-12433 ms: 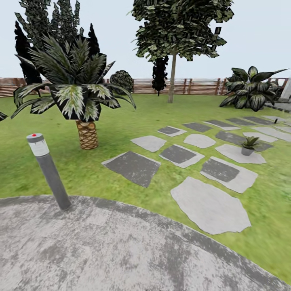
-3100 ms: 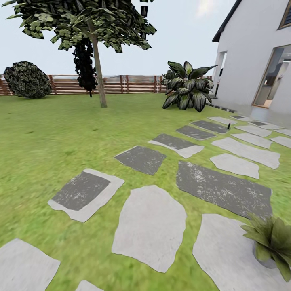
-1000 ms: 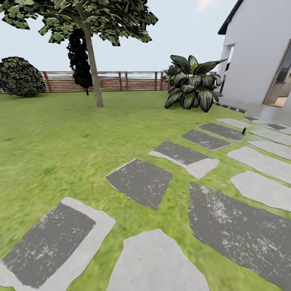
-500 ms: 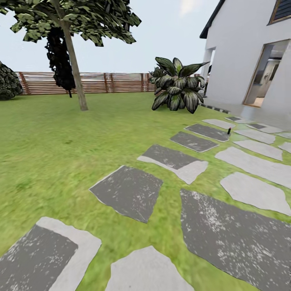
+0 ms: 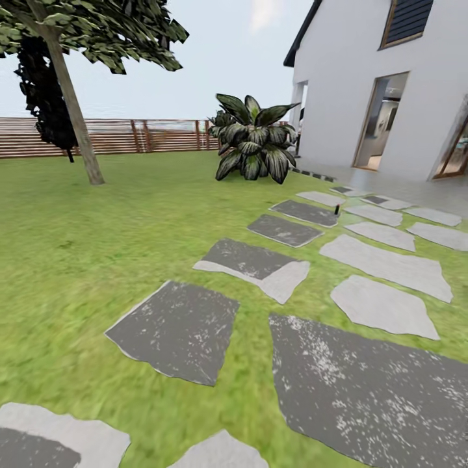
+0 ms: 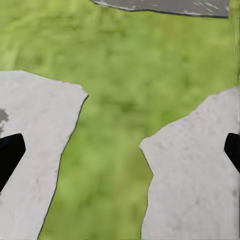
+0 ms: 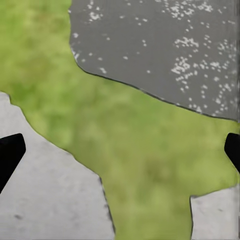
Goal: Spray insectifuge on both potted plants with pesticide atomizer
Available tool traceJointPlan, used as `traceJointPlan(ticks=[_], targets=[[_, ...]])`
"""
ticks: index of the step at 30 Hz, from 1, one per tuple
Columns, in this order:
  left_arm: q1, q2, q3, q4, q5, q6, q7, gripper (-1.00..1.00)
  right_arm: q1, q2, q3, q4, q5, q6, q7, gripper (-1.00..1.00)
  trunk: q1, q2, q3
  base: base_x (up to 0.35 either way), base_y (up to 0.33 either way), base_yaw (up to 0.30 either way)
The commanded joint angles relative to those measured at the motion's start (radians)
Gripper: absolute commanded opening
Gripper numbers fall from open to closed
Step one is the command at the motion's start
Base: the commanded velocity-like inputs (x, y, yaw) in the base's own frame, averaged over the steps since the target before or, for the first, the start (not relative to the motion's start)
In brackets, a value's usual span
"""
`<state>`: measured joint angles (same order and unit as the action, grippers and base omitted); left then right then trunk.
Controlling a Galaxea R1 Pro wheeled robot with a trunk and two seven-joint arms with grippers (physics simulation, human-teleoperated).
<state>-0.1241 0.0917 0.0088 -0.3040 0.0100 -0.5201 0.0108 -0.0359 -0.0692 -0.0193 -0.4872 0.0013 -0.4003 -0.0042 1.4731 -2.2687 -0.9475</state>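
light: bright, even daylight | shadows: none cast | blur: soft grass texture, wrist views smeared | glare: none

The left wrist view shows the left arm's black two-fingered gripper (image 6: 120,152) as two dark fingertips (image 6: 9,152) set at opposite edges of the picture, spread wide apart with nothing between them. The right wrist view shows the right arm's black two-fingered gripper (image 7: 120,152) in the same pose, its dark fingertips (image 7: 10,152) likewise far apart and empty. Both grippers point down toward the ground.
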Motion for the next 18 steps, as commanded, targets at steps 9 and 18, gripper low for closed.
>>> traceJointPlan(ticks=[9,18], targets=[[0.0,0.0,0.0,0.0,0.001,-0.003,0.001,1.0,0.0,0.0,-0.001,0.001,0.0,-0.003,0.0,1.0,0.0,0.0,-0.001,0.34,0.0,-0.272],[0.0,0.0,0.0,0.0,0.001,-0.003,0.001,1.0,-0.001,0.0,-0.001,0.001,0.0,-0.003,0.0,1.0,0.0,0.0,-0.001,0.34,0.0,-0.196]])
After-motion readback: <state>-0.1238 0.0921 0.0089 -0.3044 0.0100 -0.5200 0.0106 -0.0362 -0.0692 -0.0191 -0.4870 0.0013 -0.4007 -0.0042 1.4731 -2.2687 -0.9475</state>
